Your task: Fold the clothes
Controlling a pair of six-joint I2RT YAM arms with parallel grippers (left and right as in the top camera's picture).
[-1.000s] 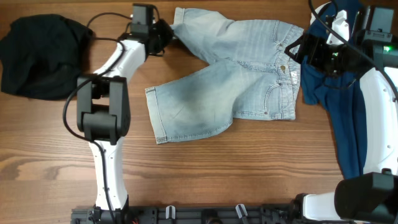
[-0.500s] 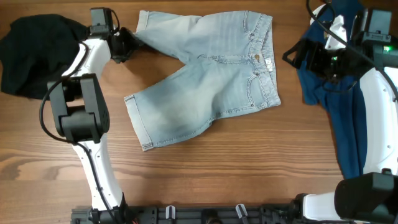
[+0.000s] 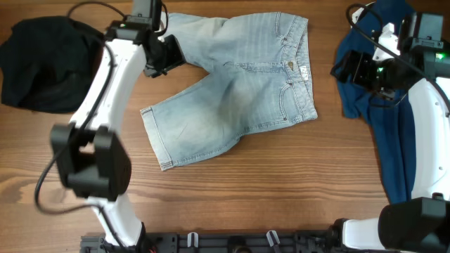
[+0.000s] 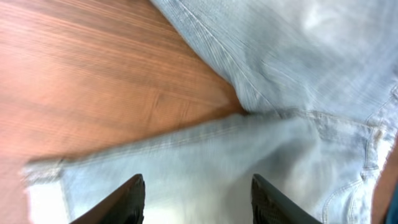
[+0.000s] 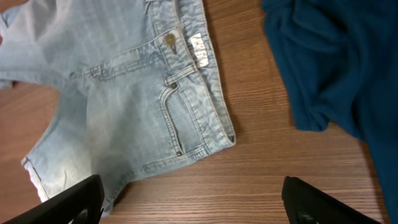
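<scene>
The pale-blue denim shorts (image 3: 232,84) lie spread flat on the brown wooden surface (image 3: 281,183), front side up, near the middle of its far half. The waistband runs down their right side, and the two legs point left, one toward the far edge and the other toward the near-left, ending in a stitched hem. In the right wrist view a brass button (image 5: 169,40), a small pale label (image 5: 200,53) and a curved front pocket show at the waistband.

The left tool (image 3: 165,60) hangs at the left end of the farther leg, just over its lower edge. From its own camera its two black fingers (image 4: 132,199) stand apart with nothing pinched between them. Blurred denim and the crotch seam lie beneath.

The right tool (image 3: 348,67) sits just to the right of the waistband. Its fingers (image 5: 81,199) are spread wide and empty above the shorts' waistband corner and bare wood.

A crumpled dark-blue garment (image 3: 360,105) lies right of the shorts, apart from them, with a strip of wood between. A black garment (image 3: 42,63) lies bunched well to the left of the shorts, at the far-left corner.
</scene>
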